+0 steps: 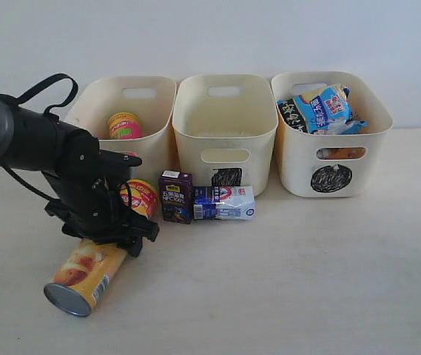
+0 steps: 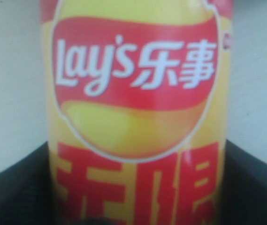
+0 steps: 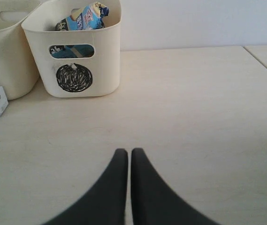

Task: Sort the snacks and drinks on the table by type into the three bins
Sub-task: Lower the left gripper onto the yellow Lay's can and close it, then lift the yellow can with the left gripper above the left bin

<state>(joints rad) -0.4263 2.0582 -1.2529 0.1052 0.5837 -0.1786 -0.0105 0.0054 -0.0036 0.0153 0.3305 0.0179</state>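
The left gripper (image 1: 123, 234) straddles the yellow chip tube (image 1: 84, 277), lying on the table (image 1: 306, 281) before the left bin (image 1: 92, 96), its likely home; its jaws have clamped. A purple carton (image 1: 175, 197) and a blue-and-white carton (image 1: 225, 203) sit centre. The right gripper (image 3: 129, 161), pinched shut, idles.

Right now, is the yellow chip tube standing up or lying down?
Lying down: the yellow chip tube rests on its side on the table, its silver end showing.

Pale wooden table (image 1: 306, 281); plain white wall (image 1: 269, 29) behind.
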